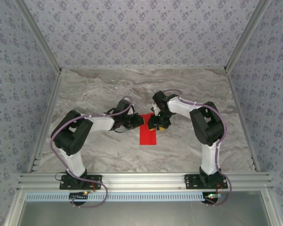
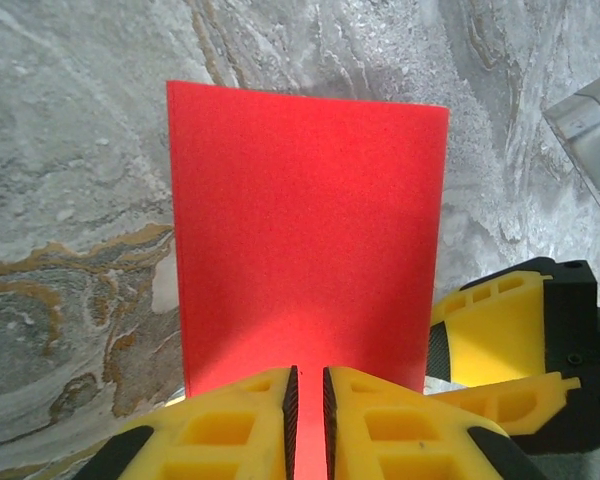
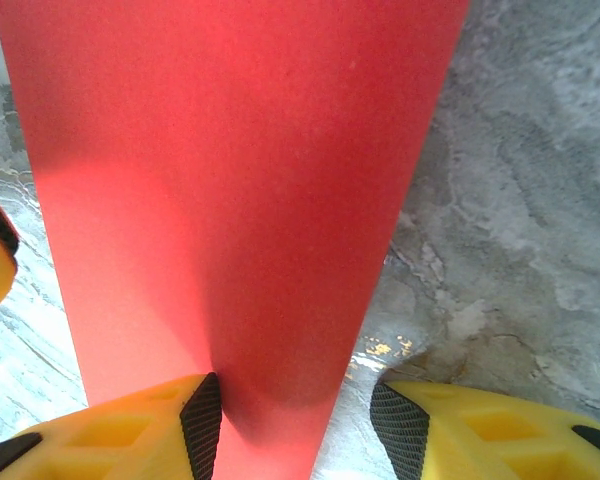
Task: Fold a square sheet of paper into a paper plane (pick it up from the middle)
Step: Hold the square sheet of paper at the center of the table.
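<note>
**Red sheet flat at mid-table, both grippers at its far half**

Starting at the near rail (image 1: 146, 180), you have bare marble table (image 1: 108, 89) between the arm bases and the work, open on both sides.

The square sheet of paper (image 1: 148, 134) lies at the centre of the table. It is plain bright red and unmarked. From above it presents as a narrow oblong with straight, clean edges, and not as a square. Its long axis runs near to far, one short end facing the bases. No pointed end is visible.

The left gripper (image 1: 137, 121) sits at the sheet's left edge. In the left wrist view its jaws (image 2: 307, 420) are drawn almost together, with a thin slit showing red. They do not clamp the paper (image 2: 310, 240) but stand over it.

The right gripper (image 1: 156, 125) is at the far right corner. In its wrist view it (image 3: 298, 430) stands released, jaws apart. The paper (image 3: 230, 200) runs between them, hard against one pad, with bare marble before the other.

Beyond both grippers the table runs open to the back wall.
</note>
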Tool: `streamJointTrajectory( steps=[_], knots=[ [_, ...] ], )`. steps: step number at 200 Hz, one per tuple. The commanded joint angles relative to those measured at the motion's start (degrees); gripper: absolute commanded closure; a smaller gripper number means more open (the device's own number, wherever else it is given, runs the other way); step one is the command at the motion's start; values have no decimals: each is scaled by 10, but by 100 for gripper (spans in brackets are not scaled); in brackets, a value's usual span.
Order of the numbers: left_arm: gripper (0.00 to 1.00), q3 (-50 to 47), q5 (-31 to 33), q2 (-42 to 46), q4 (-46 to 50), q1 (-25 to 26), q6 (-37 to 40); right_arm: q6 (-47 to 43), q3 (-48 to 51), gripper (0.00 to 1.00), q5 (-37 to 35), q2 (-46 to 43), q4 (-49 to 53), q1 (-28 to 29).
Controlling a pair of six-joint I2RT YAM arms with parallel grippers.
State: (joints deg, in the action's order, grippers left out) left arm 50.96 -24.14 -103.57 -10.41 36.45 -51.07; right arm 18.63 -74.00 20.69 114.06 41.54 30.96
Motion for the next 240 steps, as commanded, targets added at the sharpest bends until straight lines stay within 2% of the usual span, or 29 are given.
streamJointTrajectory(
  steps=[1,29,75,121,196,240],
  knots=[
    [84,12,-13,-8,-13,5,-2,-4,42,47,-69,88,-37,14],
    [85,12,-8,-7,-9,5,0,-9,43,47,-72,92,-36,15],
    [86,-6,53,23,-3,4,-3,-13,43,47,-78,98,-35,18],
    [87,-21,86,55,-8,4,-2,-15,40,47,-86,101,-32,19],
    [87,-10,30,21,-34,5,-10,-16,39,48,-87,107,-31,19],
    [90,17,3,-11,7,12,7,-16,39,48,-87,110,-31,19]
  ],
)
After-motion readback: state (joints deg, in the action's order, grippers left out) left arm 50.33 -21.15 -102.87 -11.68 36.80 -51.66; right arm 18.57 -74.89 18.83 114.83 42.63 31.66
